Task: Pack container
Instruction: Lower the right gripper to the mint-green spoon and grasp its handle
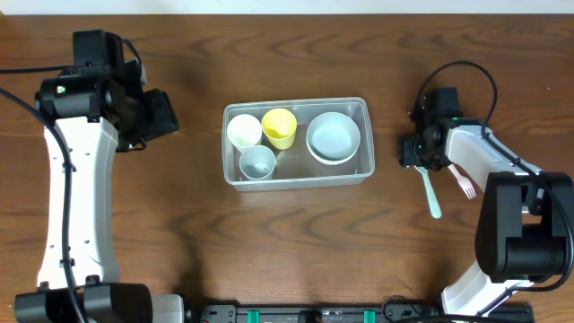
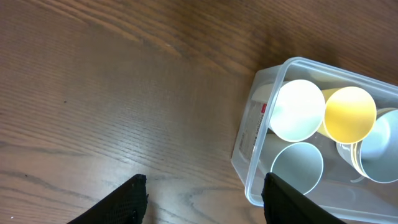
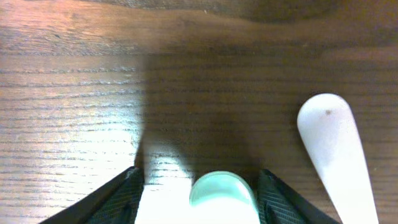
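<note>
- Container (image 1: pixel 296 183) at the middle of the counter (image 1: pixel 296 260), already holds three cups (image 1: pixel 279 127) and bowls (image 1: pixel 333 136).
- Not packed yet: mint knife (image 1: pixel 430 193) and pink fork (image 1: pixel 465 183), toward the counter's right edge.
- Right claw (image 3: pixel 198 193) straddles the knife's end (can't tell if it's pinching).
- Left claw (image 2: pixel 202 199) spread, empty, beside the container's left end.

Clear rectangular plastic container (image 1: pixel 296 183) sat upright, lidless, mid-table, long side left-to-right, holding white cup (image 1: pixel 243 130), yellow cup (image 1: pixel 279 126), pale blue cup (image 1: pixel 257 162) and bowl (image 1: pixel 333 136).
</note>
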You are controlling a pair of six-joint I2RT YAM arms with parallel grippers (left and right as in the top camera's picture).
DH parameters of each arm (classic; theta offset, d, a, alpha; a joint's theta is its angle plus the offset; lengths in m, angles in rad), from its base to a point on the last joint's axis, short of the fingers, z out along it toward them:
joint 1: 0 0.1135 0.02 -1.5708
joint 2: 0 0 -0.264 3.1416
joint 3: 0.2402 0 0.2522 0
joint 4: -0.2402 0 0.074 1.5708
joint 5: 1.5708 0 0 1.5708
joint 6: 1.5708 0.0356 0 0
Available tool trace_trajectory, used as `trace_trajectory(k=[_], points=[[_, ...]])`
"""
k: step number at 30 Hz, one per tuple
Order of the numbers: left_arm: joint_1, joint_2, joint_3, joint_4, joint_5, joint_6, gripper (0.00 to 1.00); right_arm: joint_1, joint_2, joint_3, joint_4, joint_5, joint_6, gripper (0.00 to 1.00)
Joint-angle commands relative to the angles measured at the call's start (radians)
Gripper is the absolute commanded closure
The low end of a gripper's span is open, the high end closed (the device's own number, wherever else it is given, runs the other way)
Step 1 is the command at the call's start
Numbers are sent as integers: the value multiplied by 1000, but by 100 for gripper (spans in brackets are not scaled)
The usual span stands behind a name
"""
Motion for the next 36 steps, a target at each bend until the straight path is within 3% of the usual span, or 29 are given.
trace_trajectory(k=[1,27,36], points=[[0,10,-3,-6,-11,16,40,-3,80,-60,-42,-20,-3,40],[0,10,-3,-37,-11,15,40,-4,80,-60,-120,-19,-3,36],[0,10,-3,-37,-11,15,40,-4,80,-60,-205,-19,16,43]])
